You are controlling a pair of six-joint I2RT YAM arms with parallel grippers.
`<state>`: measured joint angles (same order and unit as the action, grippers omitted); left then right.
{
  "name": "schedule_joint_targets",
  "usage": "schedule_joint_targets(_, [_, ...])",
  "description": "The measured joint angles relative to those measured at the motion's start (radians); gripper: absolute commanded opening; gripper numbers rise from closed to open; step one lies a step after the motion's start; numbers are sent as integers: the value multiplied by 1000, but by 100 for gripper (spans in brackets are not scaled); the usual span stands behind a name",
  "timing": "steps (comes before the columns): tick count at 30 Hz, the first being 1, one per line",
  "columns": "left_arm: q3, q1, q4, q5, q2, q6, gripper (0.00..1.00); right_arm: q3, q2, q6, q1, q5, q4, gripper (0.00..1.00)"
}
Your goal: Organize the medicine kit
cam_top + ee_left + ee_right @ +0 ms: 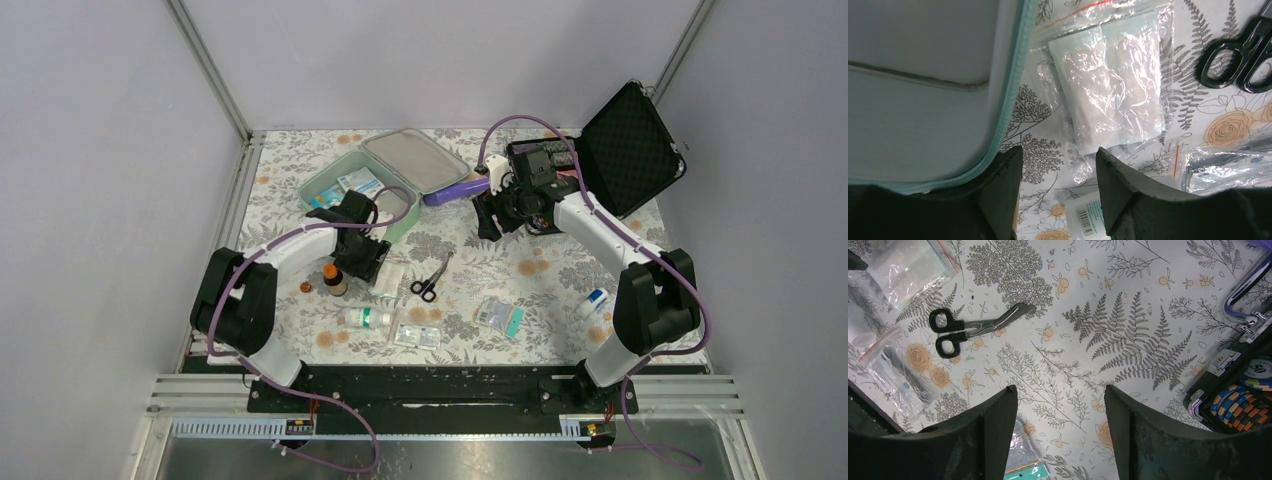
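Medicine kit [412, 160]: laid open at the far left of the tablecloth [560, 270], packets seen inside (labels unreadable).
Left gripper [1058, 167]: fingers spread, nothing held, positioned beside the kit, apparently above a clear pouch [1113, 95].
Right gripper [1060, 410]: fingers spread, empty, held near scissors [973, 327].

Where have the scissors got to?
In the top view the scissors lie near the middle, just right of a clear bag beside the left gripper.

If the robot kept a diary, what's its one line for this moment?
left pincer: open, empty, by clear pouch beside medicine kit | right pincer: open, empty, above tablecloth | scissors: lying loose | medicine kit: lid open
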<state>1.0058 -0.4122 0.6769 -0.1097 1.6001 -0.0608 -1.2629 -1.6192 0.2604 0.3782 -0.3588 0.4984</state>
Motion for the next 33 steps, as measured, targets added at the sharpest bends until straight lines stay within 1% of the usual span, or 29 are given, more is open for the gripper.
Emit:
schedule_joint_targets(3, [-8, 5, 6, -28, 15, -2, 51, 0, 0, -4, 0, 0, -3, 71])
schedule_joint_targets(6, [-8, 9, 5, -45, 24, -18, 46, 0, 0, -4, 0, 0, -3, 71])
schedule_joint_targets(8, [-5, 12, 4, -48, 32, -26, 40, 0, 0, -4, 0, 0, -3, 71])
schedule_joint_targets(9, [-3, 13, 2, -52, 39, -31, 39, 0, 0, -4, 0, 0, -3, 71])
schedule_joint_targets(11, [3, 16, -3, -58, 48, -40, 39, 0, 0, -4, 0, 0, -3, 71])
schedule_joint_targets(14, [10, 17, -13, -80, 56, -55, 41, 0, 0, -4, 0, 0, -4, 71])
schedule_joint_targets(21, [12, 37, -20, -185, 54, -114, 55, 0, -2, -6, 0, 0, -5, 71])
schedule_joint_targets(24, [-71, 39, -84, -199, -18, -103, 59, 0, -7, -7, 0, 0, -6, 71])
schedule_joint_targets(28, [-189, 34, -102, -181, -169, -51, 60, 0, -15, -8, 0, -2, -10, 71])
schedule_joint_targets(30, [-203, 27, -109, -163, -214, -21, 60, 0, -17, -12, 0, -3, -10, 71])
schedule_joint_targets(33, [-203, 18, -150, -138, -209, 26, 60, 0, -17, -16, 0, -3, -10, 71])
